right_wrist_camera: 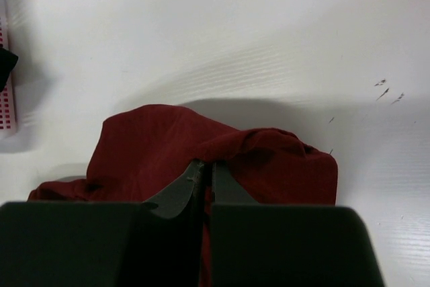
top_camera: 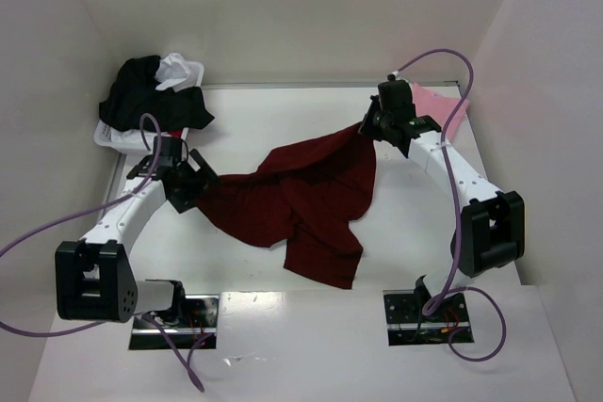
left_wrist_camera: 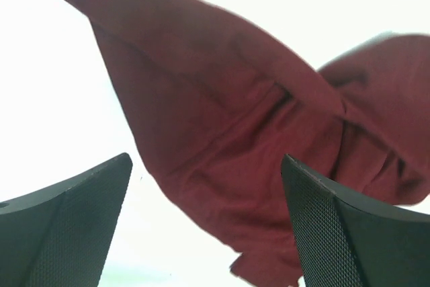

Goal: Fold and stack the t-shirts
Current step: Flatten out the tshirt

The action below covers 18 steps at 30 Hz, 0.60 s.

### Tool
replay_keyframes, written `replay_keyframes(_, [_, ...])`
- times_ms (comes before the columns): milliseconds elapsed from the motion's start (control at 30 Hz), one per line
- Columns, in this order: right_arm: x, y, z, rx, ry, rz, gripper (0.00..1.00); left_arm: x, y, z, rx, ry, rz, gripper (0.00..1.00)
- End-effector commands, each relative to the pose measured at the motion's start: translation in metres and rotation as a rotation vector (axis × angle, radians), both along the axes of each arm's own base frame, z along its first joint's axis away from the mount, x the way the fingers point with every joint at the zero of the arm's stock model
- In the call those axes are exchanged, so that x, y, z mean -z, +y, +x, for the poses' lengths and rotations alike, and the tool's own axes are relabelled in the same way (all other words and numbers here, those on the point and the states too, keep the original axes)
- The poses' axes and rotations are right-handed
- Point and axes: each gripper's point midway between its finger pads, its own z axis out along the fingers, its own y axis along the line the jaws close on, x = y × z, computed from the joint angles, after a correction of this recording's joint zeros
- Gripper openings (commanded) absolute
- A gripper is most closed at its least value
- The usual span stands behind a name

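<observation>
Top external view: the maroon t-shirt lies rumpled in the middle of the table. The right gripper pinches its far corner tight. The left gripper stands spread wide by its left edge.

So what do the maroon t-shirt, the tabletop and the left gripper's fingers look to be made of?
Maroon t-shirt: soft matte knit cloth, probably cotton; it drapes and creases.
Tabletop: hard smooth white board, perhaps laminate; faint sheen and fine grain lines.
Fingers of the left gripper: stiff black plastic or rubber, finely cross-hatched faces.
</observation>
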Motion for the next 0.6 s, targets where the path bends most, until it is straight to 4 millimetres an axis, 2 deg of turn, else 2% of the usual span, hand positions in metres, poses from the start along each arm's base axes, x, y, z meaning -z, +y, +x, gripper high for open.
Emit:
replay_keyframes(0, [-0.023,0.002,-0.002,-0.017,-0.067,0.02,0.0,0.0,0.01,0.018,-0.097,-0.043,-0.007,0.96])
replay_keyframes(167, [-0.018,0.0,-0.008,-0.012,-0.055,0.025,0.0,0.019,0.038,0.014,-0.295,-0.017,-0.048,0.91])
replay_keyframes(267, [-0.022,0.0,-0.009,-0.012,-0.063,0.027,0.0,0.022,0.05,0.014,-0.357,-0.022,-0.05,0.91])
replay_keyframes(400, [-0.021,-0.001,-0.011,-0.012,-0.061,0.026,0.0,0.032,0.058,0.016,-0.402,0.013,-0.041,0.91])
replay_keyframes(567, [-0.019,-0.001,-0.011,-0.012,-0.063,0.027,0.0,0.034,0.062,0.019,-0.426,0.01,-0.049,0.91])
